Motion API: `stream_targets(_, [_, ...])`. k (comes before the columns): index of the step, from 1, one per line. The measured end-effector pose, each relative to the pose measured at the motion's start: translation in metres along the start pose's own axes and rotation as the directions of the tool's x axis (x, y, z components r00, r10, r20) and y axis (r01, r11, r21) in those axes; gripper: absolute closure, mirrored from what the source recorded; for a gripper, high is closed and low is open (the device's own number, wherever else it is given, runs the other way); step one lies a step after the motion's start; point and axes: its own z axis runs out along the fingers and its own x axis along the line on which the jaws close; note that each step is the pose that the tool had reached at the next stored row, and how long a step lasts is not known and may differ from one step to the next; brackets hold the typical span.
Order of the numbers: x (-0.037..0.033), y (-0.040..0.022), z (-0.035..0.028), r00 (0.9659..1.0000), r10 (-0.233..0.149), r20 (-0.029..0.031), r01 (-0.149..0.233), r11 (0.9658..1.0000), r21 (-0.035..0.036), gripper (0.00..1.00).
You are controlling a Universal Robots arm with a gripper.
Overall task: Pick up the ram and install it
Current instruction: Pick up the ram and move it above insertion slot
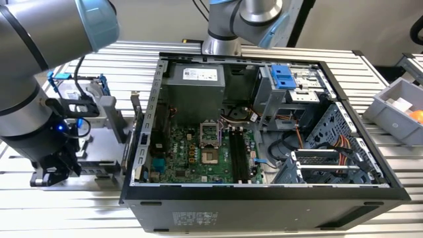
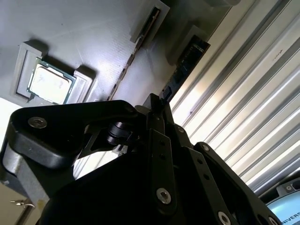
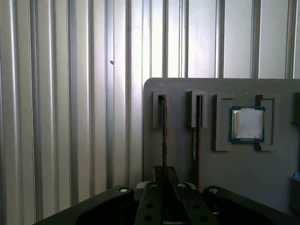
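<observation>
Poised low over the grey tray (image 3: pixel 234 183), my gripper (image 3: pixel 164 173) holds the ram (image 3: pixel 164 136). This is the stick standing on edge over the tray slot nearest the tray's rim, farthest from the processor chip (image 3: pixel 247 123) nested in the same tray. Both wrist views show the stick's thin edge running straight into the gripper, so I am on it. I am clamped on it. As I judge it, the task is near its start: the ram is in my gripper, raised out of its tray slot, and the carrying and installing are all left to do. A second stick (image 3: pixel 196 140) stands in the next tray slot, between my ram and the processor chip. Seen edge-on, the ram is a long, very thin dark strip with a greenish tinge, upright and straight; I cannot make out its chips from here. Under the tray lies the ribbed metal table (image 3: pixel 70 117). In the exterior view the open computer case (image 1: pixel 264 208) lies just beside the tray, on the exterior view's right of it. The long dark memory slots (image 1: pixel 239 153) on its board, well apart from the tray, look unfilled.
</observation>
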Motion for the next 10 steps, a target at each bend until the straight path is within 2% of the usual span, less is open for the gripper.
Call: stream_targets(10, [0.0, 0.0, -0.0026, 1.0, 0.0, -0.0002, 0.0, 1.0, -0.0002, 1.0])
